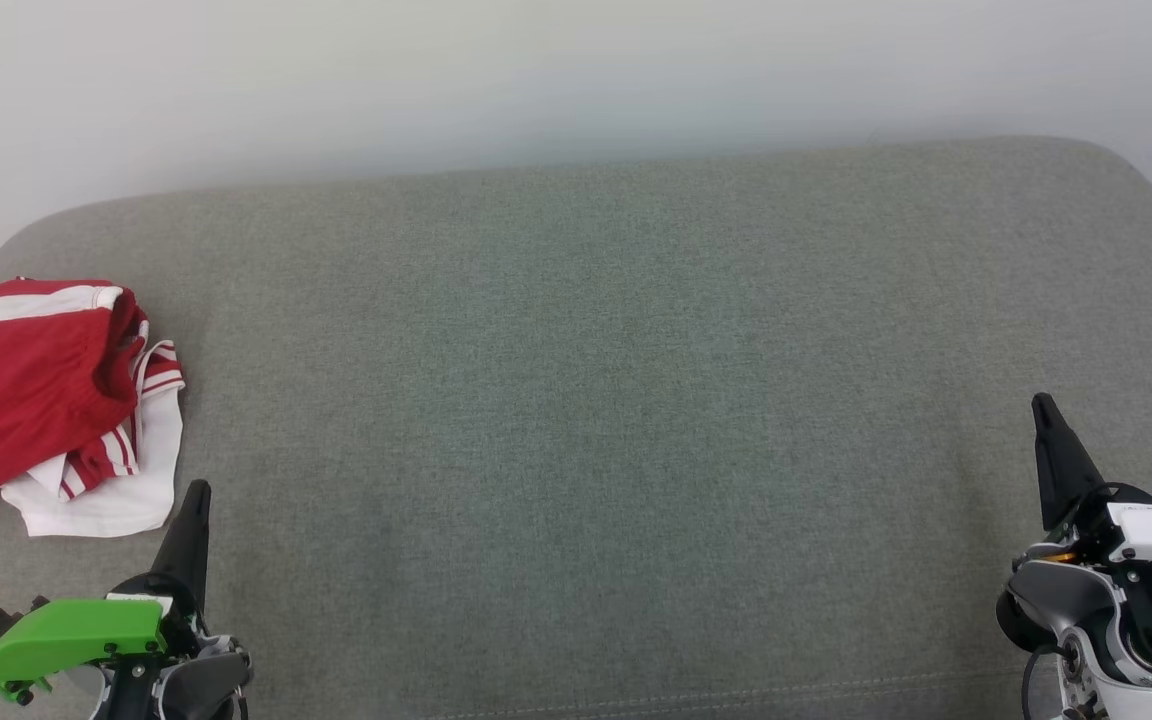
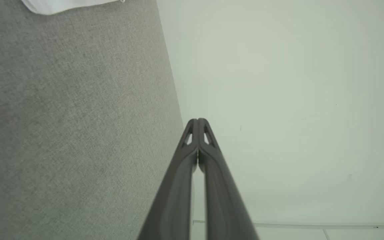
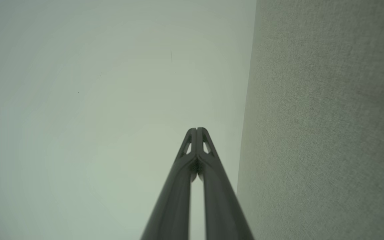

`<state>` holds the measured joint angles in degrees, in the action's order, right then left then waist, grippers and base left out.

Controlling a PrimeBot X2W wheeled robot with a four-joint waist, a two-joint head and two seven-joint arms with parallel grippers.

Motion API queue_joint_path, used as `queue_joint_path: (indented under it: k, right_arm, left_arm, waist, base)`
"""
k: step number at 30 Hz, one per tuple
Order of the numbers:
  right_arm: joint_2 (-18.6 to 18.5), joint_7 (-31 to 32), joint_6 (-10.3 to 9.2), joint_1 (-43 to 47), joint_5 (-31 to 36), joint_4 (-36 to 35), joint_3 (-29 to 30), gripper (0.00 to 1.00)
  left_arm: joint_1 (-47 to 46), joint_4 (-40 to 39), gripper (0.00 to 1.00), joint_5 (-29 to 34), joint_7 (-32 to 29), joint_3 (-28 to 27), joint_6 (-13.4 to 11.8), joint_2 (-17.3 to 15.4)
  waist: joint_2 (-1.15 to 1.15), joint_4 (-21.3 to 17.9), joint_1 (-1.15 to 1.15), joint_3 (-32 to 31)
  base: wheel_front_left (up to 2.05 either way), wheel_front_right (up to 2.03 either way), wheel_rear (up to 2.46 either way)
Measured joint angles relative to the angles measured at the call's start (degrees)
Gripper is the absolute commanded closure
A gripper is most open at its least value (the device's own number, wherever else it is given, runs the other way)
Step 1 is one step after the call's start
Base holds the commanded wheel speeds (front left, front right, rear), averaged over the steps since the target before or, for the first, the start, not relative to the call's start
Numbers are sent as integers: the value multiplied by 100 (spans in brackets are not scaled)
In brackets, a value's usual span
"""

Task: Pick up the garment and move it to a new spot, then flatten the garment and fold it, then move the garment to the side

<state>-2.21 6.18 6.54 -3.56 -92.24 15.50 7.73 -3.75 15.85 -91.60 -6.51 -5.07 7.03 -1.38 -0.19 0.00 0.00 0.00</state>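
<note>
Head view — grey upholstery (image 1: 636, 400), garment (image 1: 26, 390), pale wall (image 1: 536, 70)

Grey woven-fabric couch seat (image 1: 616, 400), rounded at both far corners, with a stitched seam along the near edge. A bunched red garment with white stripes and white panels (image 1: 46, 400) lies directly on its left side, midway between near and far.
</note>
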Motion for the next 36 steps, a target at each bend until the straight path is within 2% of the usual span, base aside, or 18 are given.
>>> queue_joint_path:
  k: [13,14,20,36]
  right_arm:
    - [0,0,0,0,0,0,0,100]
    - [4,0,-4,8,0,15,-1,0]
    - [140,-1,-8,319,0,290,-36,0]
    - [134,-196,-8,286,118,-49,-293,0]
  left_arm:
    - [0,0,100,0,0,0,0,0]
    - [8,20,0,1,0,-1,0,7]
    - [262,298,0,1,4,10,-5,124]
    - [256,34,0,160,312,148,-5,122]
  waist:
    - [0,0,0,0]
    - [0,0,0,0]
    - [0,0,0,1]
    - [0,15,0,27]
  base:
    - [0,0,0]
    - [0,0,0]
    - [0,0,0]
    - [0,0,0]
